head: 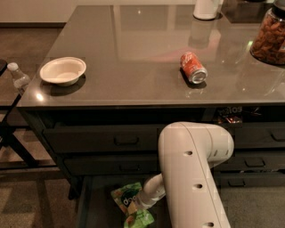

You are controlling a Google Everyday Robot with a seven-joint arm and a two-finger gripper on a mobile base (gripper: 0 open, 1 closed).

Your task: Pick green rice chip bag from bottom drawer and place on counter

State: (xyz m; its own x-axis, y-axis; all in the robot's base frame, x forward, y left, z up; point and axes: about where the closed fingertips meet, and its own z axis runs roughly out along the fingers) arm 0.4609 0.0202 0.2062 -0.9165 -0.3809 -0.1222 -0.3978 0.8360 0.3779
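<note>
1. The counter [133, 49] is seen as a large rectangular top of glossy grey-brown material; light and nearby things are mirrored in its smooth surface.
2. On its left part a round, shallow, matt white bowl [63, 70] is placed. Toward the right a red soda can [193, 67] is laid on its side, with the metal end turned to the front.
3. At the right edge a clear rounded jar [269, 38] filled with brown nuts is seen, and at the far edge the base of a white cylindrical container [206, 9].
4. Under the counter, dark flat drawer fronts [89, 138] with bar handles are stacked. The bottom drawer [94, 207] is pulled out, and its dark, flat floor is shown.
5. The green rice chip bag [124, 196] is found inside the bottom drawer, lying on the floor of it. It is a crinkly light-green pouch with a dark green circle and white letters.
6. The thick, smooth white arm [191, 178], with small dark holes in its shell, is reached down into the drawer and narrows to a round wrist.
7. The gripper [137, 205] is located at the bag, touching it at the middle. Whether it is spread or closed on the bag cannot be told.
8. A clear plastic bottle [18, 76] is seen at the left, beside the counter.
</note>
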